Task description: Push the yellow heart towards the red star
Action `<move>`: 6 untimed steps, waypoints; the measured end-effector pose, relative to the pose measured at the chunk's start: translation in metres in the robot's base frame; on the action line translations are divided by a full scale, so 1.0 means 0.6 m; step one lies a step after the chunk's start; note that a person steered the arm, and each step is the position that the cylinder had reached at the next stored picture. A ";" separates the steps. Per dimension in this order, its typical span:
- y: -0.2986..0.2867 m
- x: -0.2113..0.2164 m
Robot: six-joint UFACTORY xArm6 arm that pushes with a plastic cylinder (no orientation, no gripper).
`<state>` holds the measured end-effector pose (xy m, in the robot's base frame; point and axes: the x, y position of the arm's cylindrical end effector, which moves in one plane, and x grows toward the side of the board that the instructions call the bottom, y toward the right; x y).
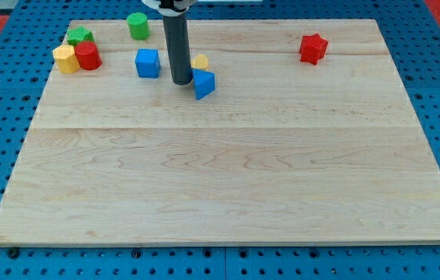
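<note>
The yellow heart (200, 61) lies near the view's top centre, partly hidden behind the rod and touching the blue triangle (204, 83) just below it. My tip (181, 82) rests on the board just left of the heart and the blue triangle, close to both. The red star (312, 48) sits far to the view's right near the top edge, well apart from the heart.
A blue cube (148, 63) stands just left of the rod. A green cylinder (137, 25) is at the top. At the top left a yellow block (65, 58), a red block (88, 56) and a green block (80, 36) cluster together on the wooden board (228, 171).
</note>
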<state>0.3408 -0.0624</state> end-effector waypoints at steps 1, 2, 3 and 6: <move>0.043 -0.034; 0.100 -0.055; 0.117 -0.055; 0.224 -0.090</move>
